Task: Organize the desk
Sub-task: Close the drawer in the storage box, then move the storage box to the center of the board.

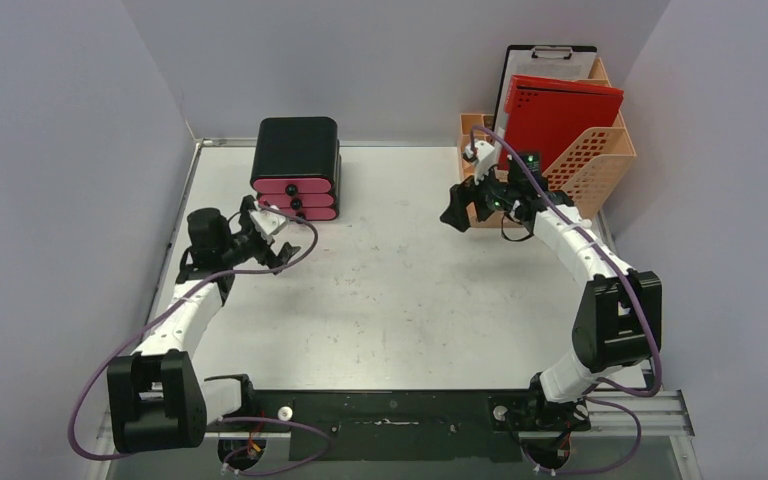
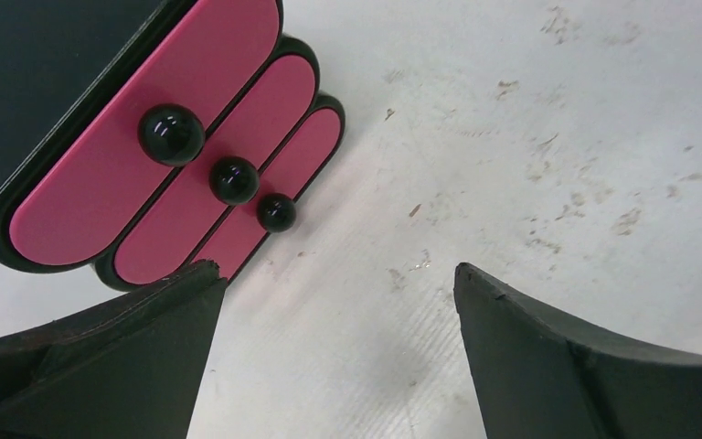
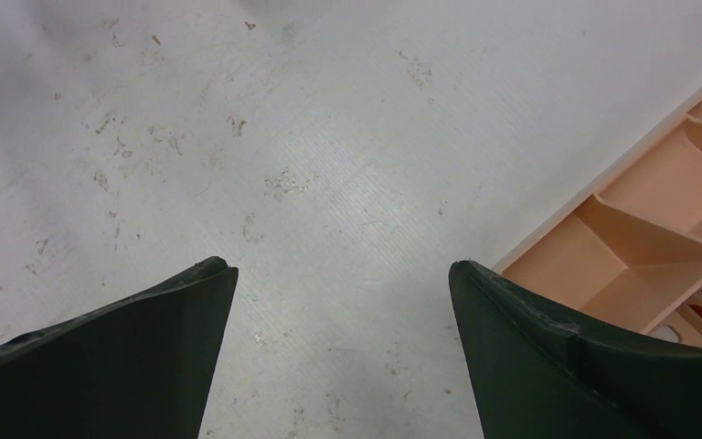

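Left wrist: left jaws wide, empty; middle drawer knob [image 2: 234,179] ahead-left. Right jaws wide. Surface [image 2: 530,137] rigid, fixed, ungraspable.

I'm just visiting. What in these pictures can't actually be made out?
- Top view: what the drawer box holds; its three pink drawers are shut.
- Top view: most of the clipboard, behind the red folder in the orange rack.
- Right wrist view: the rack's front compartments, cut off by the picture edge and a black finger.

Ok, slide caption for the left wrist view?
Open left gripper over the desk, next to the drawer box with three pink drawers.
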`<state>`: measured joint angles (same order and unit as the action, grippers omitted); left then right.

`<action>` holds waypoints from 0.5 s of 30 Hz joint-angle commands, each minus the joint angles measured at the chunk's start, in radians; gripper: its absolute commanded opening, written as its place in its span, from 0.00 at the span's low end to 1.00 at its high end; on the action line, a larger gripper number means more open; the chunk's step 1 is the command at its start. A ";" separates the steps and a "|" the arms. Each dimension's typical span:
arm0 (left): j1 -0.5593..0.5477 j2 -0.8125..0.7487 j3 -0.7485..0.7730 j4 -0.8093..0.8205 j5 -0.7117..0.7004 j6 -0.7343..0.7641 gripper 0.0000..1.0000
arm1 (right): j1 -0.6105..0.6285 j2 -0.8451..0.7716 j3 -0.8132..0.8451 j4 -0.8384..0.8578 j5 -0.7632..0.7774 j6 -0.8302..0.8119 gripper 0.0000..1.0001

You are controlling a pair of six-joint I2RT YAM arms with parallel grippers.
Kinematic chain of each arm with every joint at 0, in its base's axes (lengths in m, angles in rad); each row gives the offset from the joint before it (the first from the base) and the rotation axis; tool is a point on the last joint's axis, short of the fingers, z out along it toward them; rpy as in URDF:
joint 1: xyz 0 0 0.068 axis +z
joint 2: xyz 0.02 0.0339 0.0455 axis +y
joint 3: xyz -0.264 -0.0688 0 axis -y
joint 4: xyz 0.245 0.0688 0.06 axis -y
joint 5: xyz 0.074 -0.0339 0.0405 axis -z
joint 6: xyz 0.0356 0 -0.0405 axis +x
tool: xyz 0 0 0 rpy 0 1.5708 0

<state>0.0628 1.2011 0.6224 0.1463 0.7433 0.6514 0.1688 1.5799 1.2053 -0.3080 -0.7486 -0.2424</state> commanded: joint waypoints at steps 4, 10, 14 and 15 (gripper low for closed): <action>0.008 -0.058 0.182 -0.400 0.087 -0.161 0.96 | -0.009 -0.076 0.140 -0.066 0.177 0.025 0.90; 0.011 -0.066 0.278 -0.624 0.015 -0.222 0.96 | -0.018 -0.076 0.242 -0.165 0.423 0.036 0.90; 0.011 -0.070 0.320 -0.747 0.028 -0.213 0.96 | -0.025 -0.055 0.243 -0.172 0.482 0.032 0.90; 0.012 -0.072 0.329 -0.783 0.036 -0.197 0.96 | -0.027 -0.050 0.236 -0.166 0.492 0.031 0.90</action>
<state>0.0673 1.1530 0.8852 -0.4480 0.7624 0.4503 0.1524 1.5433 1.4258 -0.4500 -0.3725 -0.2192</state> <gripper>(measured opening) 0.963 0.898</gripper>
